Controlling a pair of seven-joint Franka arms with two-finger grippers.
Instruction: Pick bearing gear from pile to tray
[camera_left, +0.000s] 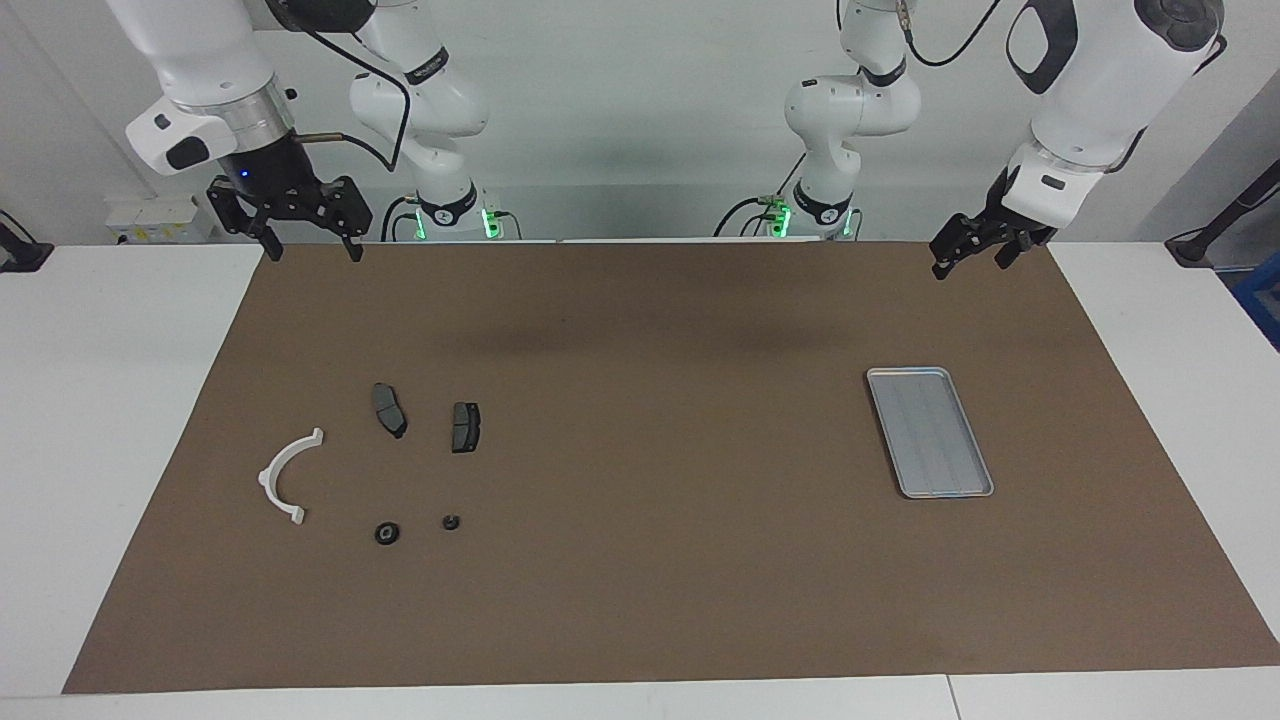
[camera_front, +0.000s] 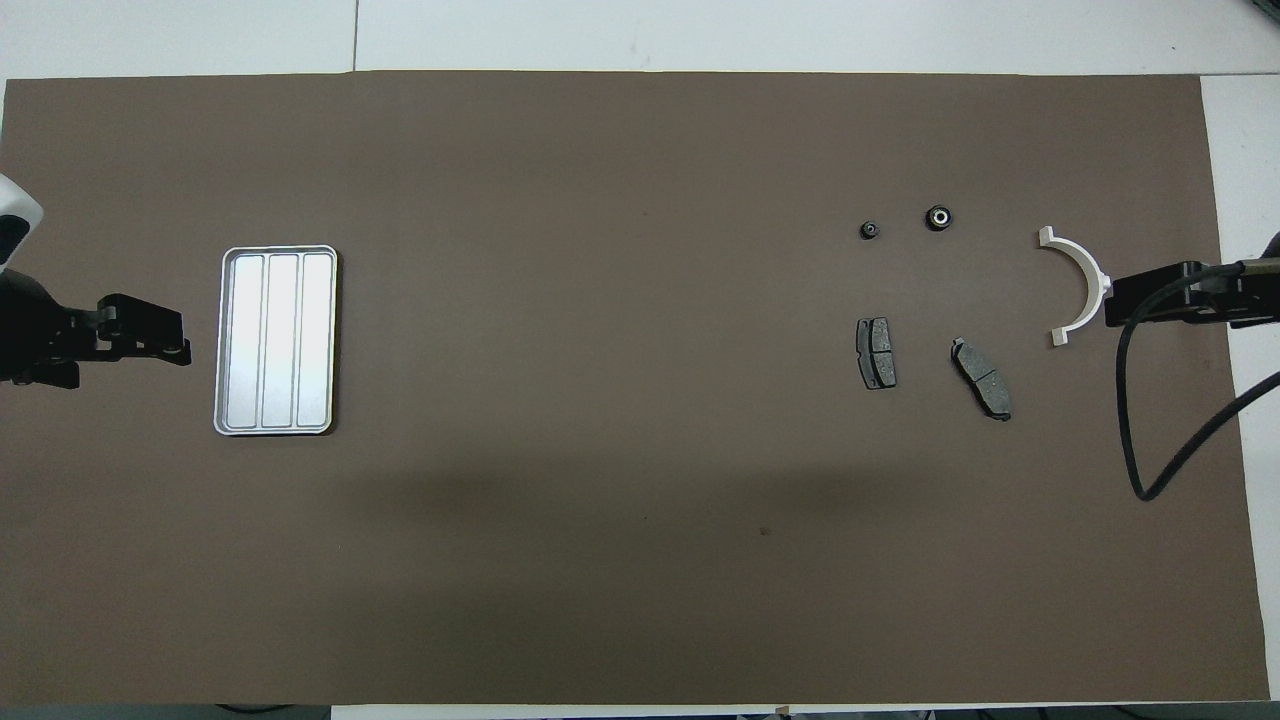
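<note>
Overhead, both arms wait raised above a brown mat (camera_left: 640, 600), parts scattered and tray bare.

Largest first: the mat covers most of the table (camera_left: 100, 450). The tray (camera_left: 975, 492) lies flat toward the left arm's end, nothing in it. The left gripper (camera_left: 968, 255) hangs over the mat's left end, jaws spread, holding nothing. The right gripper (camera_left: 308, 243) hangs likewise at its own end, jaws wide apart. Toward that end lies the pile: a white arc (camera_left: 283, 478), two grey pads (camera_left: 389, 409) (camera_left: 465, 427) nearer the robots, and farthest from them two small black round parts (camera_left: 388, 533) (camera_left: 451, 521), well apart from the tray.
</note>
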